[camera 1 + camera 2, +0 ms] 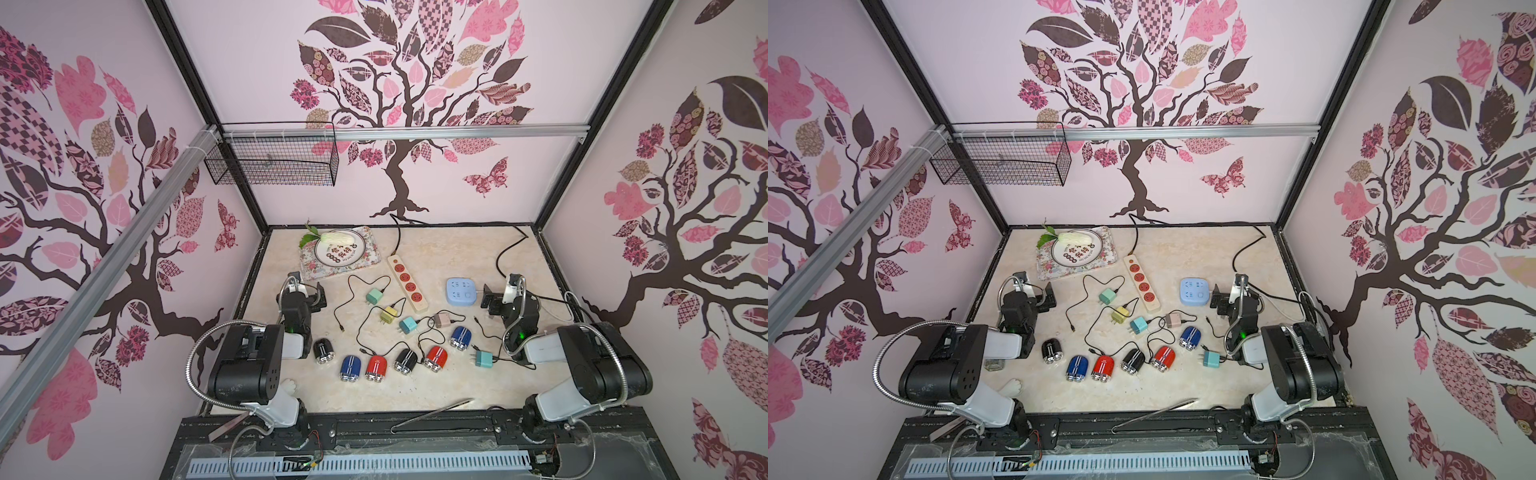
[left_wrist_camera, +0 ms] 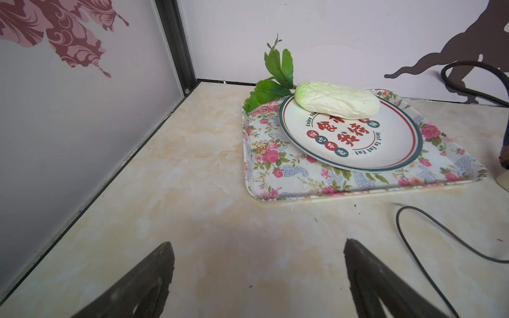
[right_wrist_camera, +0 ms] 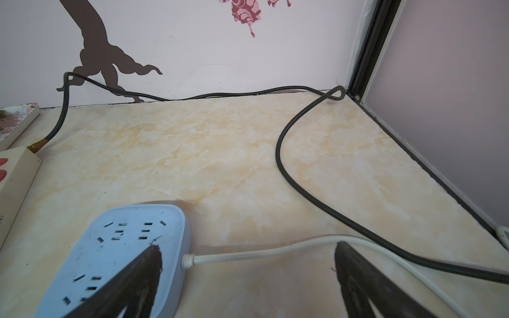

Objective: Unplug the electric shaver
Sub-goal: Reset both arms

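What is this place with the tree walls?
Probably a robot practice booth, not a home: left arm and right arm at a small table, sticker walls close around, shavers laid out.

Table: cream marbled top (image 1: 457, 249), walled on three sides.
Far left corner: floral tray (image 1: 370, 258), lying flat.
Back middle: cream power strip (image 1: 407, 282) with red sockets, its black cord (image 3: 278, 154) running to the back wall.
Right: pale blue socket block (image 1: 462, 289) with a white cord (image 3: 248, 254).
Centre: five small chargers (image 1: 408, 325), mint, yellow, teal, beige, teal, among looping thin black cables (image 2: 397, 220).
Front: six stubby shavers (image 1: 376, 368) in a loose row, black, blue, red, black, red, blue.
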### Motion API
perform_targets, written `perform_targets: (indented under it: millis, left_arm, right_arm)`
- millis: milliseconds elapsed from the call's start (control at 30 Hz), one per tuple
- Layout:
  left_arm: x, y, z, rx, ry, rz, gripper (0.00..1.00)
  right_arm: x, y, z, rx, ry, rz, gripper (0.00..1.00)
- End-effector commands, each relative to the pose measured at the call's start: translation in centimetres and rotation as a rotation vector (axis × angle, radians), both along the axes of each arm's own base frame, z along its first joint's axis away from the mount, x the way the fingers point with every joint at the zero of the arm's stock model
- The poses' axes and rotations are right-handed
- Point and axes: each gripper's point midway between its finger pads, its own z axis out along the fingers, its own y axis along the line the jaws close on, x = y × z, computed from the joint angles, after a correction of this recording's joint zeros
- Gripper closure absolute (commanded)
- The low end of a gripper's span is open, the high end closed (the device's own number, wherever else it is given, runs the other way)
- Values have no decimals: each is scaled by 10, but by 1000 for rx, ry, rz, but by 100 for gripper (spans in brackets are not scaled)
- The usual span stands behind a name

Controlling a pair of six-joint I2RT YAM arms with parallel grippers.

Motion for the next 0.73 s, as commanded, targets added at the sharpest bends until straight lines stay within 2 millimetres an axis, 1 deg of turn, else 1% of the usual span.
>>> perform_targets:
  millis: [0, 267, 567, 700]
  left_arm:
    - [-2, 0, 4, 7, -25, -7, 3]
    - [-1, 0, 5, 8, -26, -6, 2]
    - [-1, 0, 4, 7, -26, -6, 2]
    - [-2, 0, 4, 9, -25, -7, 2]
  right_arm:
    - [2, -1, 7, -3, -32, 2, 0]
    - [0, -2, 8, -6, -40, 0, 0]
    - [4, 0, 4, -1, -20, 8, 0]
    - [3, 0, 6, -3, -30, 6, 0]
